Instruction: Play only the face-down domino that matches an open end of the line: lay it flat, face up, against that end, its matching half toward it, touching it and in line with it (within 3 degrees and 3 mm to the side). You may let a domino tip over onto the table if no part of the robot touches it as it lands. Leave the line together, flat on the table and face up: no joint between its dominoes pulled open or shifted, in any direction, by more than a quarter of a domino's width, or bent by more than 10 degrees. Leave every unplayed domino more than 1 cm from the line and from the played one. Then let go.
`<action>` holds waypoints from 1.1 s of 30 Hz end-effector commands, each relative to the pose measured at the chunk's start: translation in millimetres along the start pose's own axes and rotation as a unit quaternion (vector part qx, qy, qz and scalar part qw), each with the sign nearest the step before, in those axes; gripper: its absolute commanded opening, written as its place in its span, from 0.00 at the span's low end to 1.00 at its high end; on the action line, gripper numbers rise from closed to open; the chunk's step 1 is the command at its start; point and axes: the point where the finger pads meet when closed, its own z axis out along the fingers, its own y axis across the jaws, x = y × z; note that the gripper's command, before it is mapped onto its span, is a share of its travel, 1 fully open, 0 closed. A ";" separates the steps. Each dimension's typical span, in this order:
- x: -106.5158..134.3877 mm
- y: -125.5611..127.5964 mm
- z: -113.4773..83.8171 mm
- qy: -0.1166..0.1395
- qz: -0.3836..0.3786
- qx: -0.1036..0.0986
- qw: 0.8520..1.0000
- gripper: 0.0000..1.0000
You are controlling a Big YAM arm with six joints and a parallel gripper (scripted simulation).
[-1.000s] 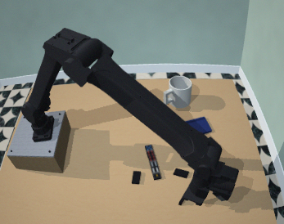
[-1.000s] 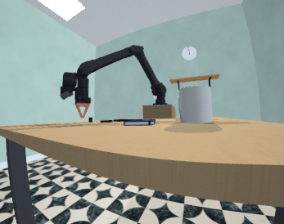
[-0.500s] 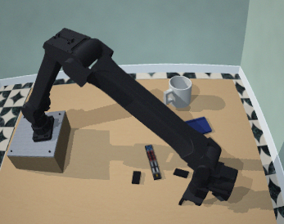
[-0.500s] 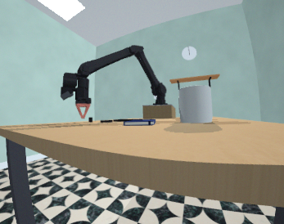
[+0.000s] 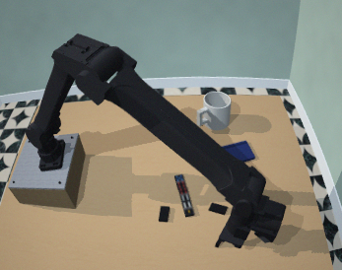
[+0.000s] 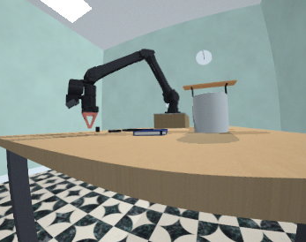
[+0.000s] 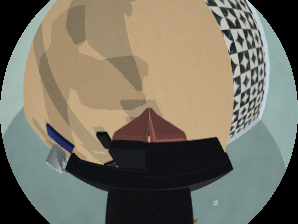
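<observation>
The line [image 5: 183,194] is a short row of face-up dominoes with coloured pips, running front to back at the table's middle front. One black face-down domino [image 5: 164,213] lies left of its near end. Another face-down domino [image 5: 218,208] lies right of its near end. My gripper [image 5: 221,241] [image 6: 89,124] [image 7: 149,111] is shut on nothing, its red fingertips pressed to a point. It hangs above the table, in front of and a little right of the right face-down domino, touching neither domino.
A blue book [image 5: 239,150] [image 6: 150,132] [image 7: 59,137] lies flat right of the line's far end. A white mug [image 5: 217,110] [image 6: 210,112] stands at the back. The arm's base block [image 5: 47,172] sits at the left. The table's front edge is close to the gripper.
</observation>
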 end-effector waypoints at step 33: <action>33.6 -3.2 5.9 -0.004 0.003 -0.002 1.000 0.00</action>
